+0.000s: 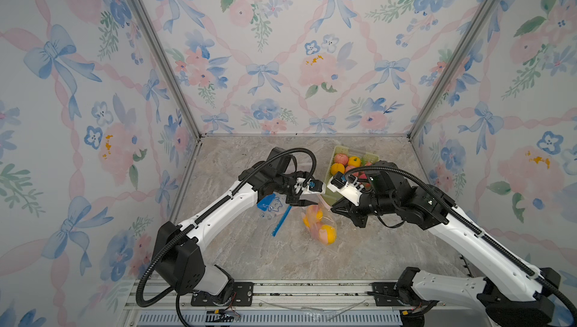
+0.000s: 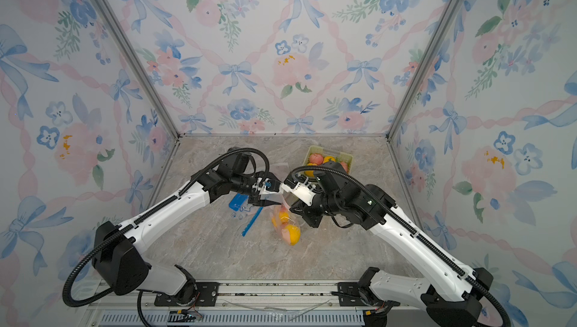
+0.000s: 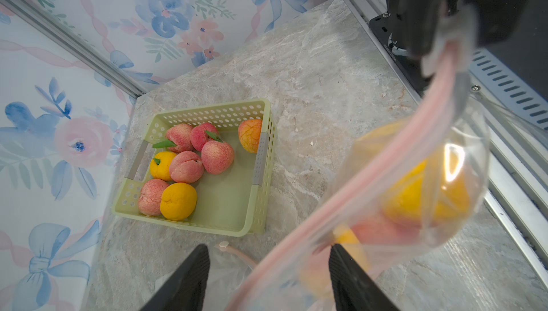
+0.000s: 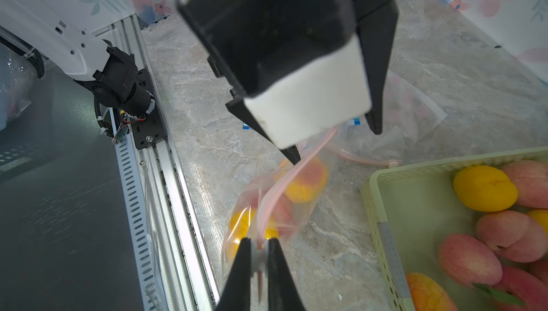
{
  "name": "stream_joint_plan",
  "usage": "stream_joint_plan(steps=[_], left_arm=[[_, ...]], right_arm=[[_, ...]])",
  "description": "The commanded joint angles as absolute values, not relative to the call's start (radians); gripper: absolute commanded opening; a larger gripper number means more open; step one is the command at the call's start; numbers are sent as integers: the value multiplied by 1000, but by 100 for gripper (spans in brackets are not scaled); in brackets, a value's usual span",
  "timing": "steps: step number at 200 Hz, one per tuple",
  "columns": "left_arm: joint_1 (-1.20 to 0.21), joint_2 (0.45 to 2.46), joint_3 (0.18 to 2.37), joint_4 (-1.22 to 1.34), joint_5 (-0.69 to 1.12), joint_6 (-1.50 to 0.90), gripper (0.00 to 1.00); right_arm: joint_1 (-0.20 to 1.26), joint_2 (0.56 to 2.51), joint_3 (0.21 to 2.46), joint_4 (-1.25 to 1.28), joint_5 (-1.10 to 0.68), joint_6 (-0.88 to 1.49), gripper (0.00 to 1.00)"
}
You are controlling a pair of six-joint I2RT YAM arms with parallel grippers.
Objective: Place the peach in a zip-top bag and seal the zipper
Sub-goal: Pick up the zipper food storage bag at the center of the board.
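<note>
From my station I see the grey-beige marble-patterned tabletop [image 1: 249,260], boxed in by wallpaper panels of pink flowers and blue bows [image 1: 281,60]. A slotted aluminium rail [image 1: 312,288] runs along the near edge. The pink fuzzy peach [image 3: 382,231] sits inside the clear zip-top bag with a pink zipper [image 1: 324,232], mid-table, beside yellow fruit [image 3: 415,193]. My right gripper [image 4: 260,241] is pinched on that bag's zipper. My left gripper [image 3: 268,248] stands wide, the zipper strip passing between its jaws. A pale green perforated plastic basket [image 3: 262,199] of fruit sits toward the far right corner.
</note>
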State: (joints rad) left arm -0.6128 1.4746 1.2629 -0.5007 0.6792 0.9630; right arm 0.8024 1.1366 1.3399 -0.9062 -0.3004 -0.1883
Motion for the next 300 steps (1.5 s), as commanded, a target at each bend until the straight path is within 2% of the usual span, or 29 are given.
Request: stream_joint_plan(steps=[1, 18, 36, 56, 70, 92, 100, 106, 125, 138, 186, 213, 225, 238, 258, 300], left_arm=[[-607, 1494, 1308, -554, 711, 980, 49], [-607, 1493, 1308, -559, 701, 982, 31], [-609, 1493, 1312, -560, 688, 978, 21], [-609, 1481, 1310, -559, 673, 968, 0], [-609, 1465, 1307, -559, 661, 959, 0], [-611, 1431, 1308, -559, 649, 904, 0], [-611, 1417, 1312, -560, 642, 868, 0], [-611, 1408, 1316, -560, 636, 839, 0], [-611, 1379, 1325, -560, 605, 726, 0], [-609, 1358, 1322, -559, 581, 658, 0], [-611, 1297, 1321, -556, 513, 412, 0], [-611, 1262, 1324, -556, 497, 328, 0], [-611, 1243, 1321, -556, 509, 312, 0], [-611, 1221, 1314, -557, 528, 298, 0], [-611, 1187, 1299, -558, 535, 291, 0], [-592, 1173, 1294, -557, 375, 195, 0]], right_arm=[[815, 1155, 1382, -915, -272, -211, 0], [816, 1159, 1383, -919, -257, -215, 0], [815, 1152, 1375, -909, -242, -216, 0], [810, 1132, 1354, -883, -215, -212, 0], [799, 1110, 1333, -858, -200, -199, 0], [776, 1066, 1292, -805, -186, -153, 22], [770, 1044, 1269, -777, -180, -131, 38], [769, 1024, 1243, -750, -169, -112, 47], [761, 952, 1156, -667, -154, -58, 63], [756, 900, 1093, -622, -161, -22, 69], [742, 730, 871, -489, -188, 94, 76], [741, 697, 759, -386, -181, 161, 77], [741, 710, 724, -336, -172, 191, 76], [741, 739, 699, -285, -135, 221, 67], [739, 803, 684, -237, -57, 268, 60], [727, 938, 727, -223, 71, 356, 61]])
